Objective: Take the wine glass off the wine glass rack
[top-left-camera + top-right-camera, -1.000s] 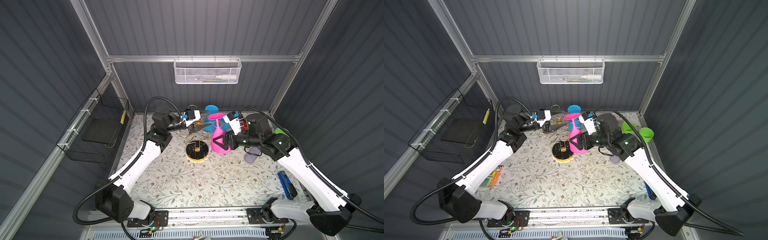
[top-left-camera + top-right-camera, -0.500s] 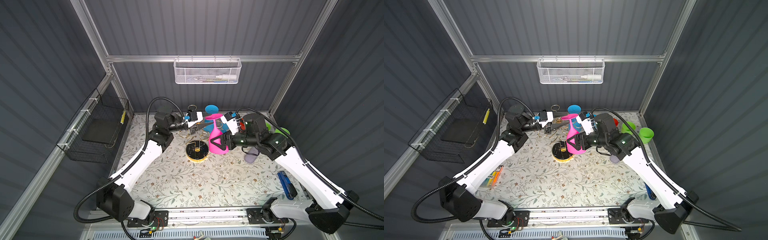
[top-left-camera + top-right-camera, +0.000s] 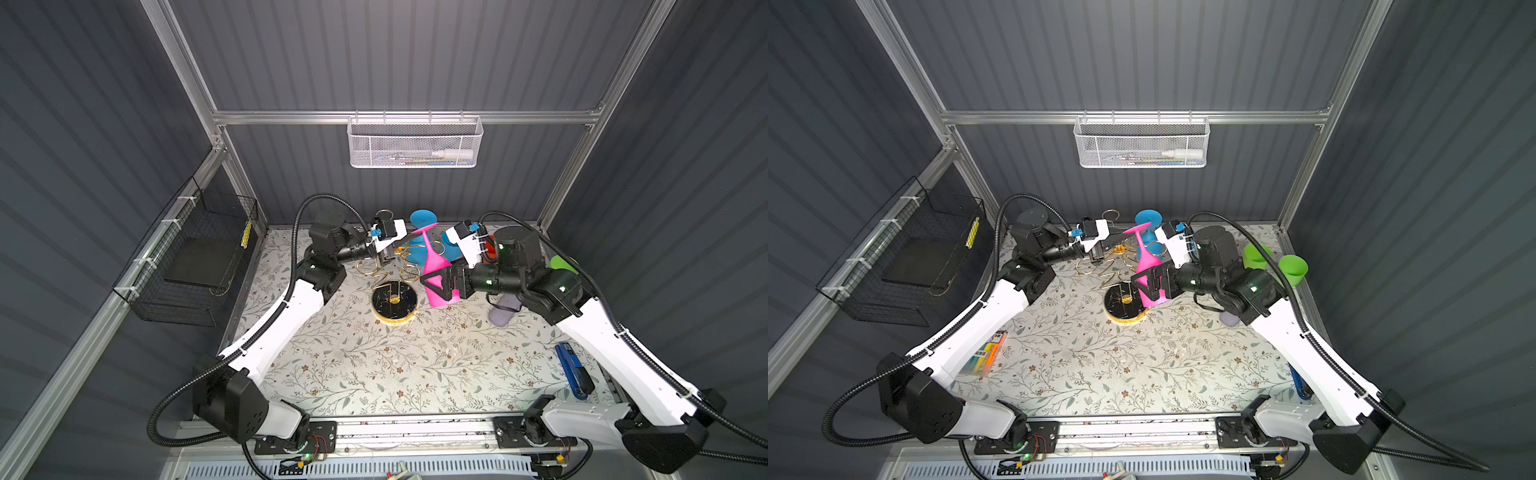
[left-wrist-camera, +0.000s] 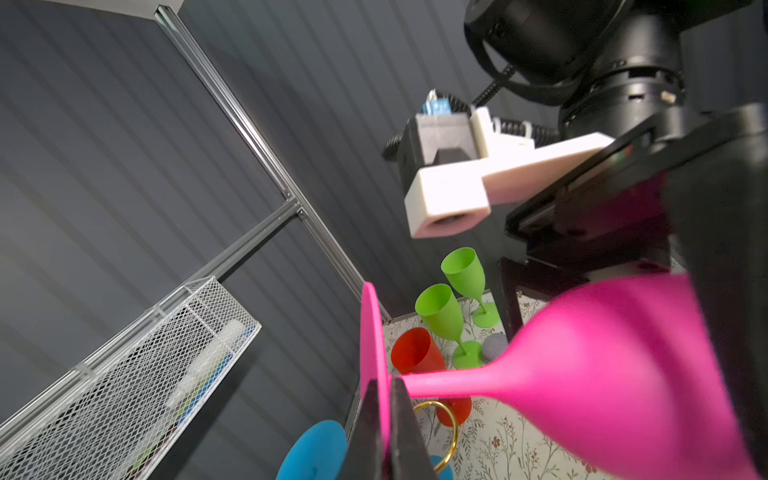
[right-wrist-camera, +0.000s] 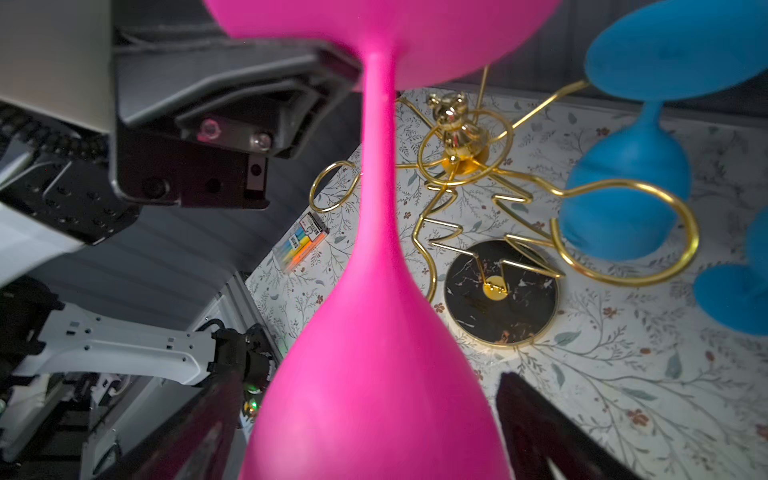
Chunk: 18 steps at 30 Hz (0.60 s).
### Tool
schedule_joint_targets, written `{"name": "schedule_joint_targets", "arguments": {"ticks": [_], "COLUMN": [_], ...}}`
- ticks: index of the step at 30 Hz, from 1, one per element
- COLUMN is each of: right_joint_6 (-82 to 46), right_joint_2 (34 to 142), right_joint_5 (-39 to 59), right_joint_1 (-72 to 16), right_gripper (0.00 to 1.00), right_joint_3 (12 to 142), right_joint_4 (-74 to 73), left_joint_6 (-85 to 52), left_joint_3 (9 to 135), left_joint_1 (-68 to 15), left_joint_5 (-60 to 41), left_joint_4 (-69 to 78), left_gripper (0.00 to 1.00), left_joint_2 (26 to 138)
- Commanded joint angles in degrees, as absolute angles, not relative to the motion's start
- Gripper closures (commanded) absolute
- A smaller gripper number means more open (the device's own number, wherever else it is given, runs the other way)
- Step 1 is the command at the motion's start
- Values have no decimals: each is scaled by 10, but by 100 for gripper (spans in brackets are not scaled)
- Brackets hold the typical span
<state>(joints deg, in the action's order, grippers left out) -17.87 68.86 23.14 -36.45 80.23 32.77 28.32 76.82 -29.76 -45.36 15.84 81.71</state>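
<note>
Removal step: left claw [image 4: 384, 419] pinched the foot of hot-pink plastic wine glass [image 3: 437, 270] just beside gold wire rack [image 3: 395, 306]. Right claw [image 3: 441, 286] was spread around the bowl. Next likely needed lifting clear.

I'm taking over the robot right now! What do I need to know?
Left gripper: shut on the foot of the pink wine glass, held foot up and tilted.
Right gripper: open, jaws either side of the glass's bowl.
Wine glass rack: right beside the pink glass; a blue glass seems to hang on it.
Done: the pink stem looks clear of the loops.
Left: carry it away and set it down.
</note>
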Motion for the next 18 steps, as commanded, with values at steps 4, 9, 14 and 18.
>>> {"name": "schedule_joint_targets", "arguments": {"ticks": [4,9,14,18], "right_joint_6": [-201,-220,-236,-249], "right_joint_2": [624,556,486,438], "right_joint_5": [206,214,215,202], "right_joint_1": [-357,-324,-287,-262], "right_gripper": [1,1,1,8], "right_joint_3": [753,710,665,635], "right_joint_4": [258,199,162,152], "left_joint_6": [164,27,-70,-101], "left_joint_3": [749,745,734,725], "left_joint_1": [-303,-302,-301,-301], "left_joint_5": [-334,-231,-209,-221], "left_joint_4": [161,120,125,140], "left_gripper": [100,100,100,100], "left_joint_2": [776,761,749,741]}}
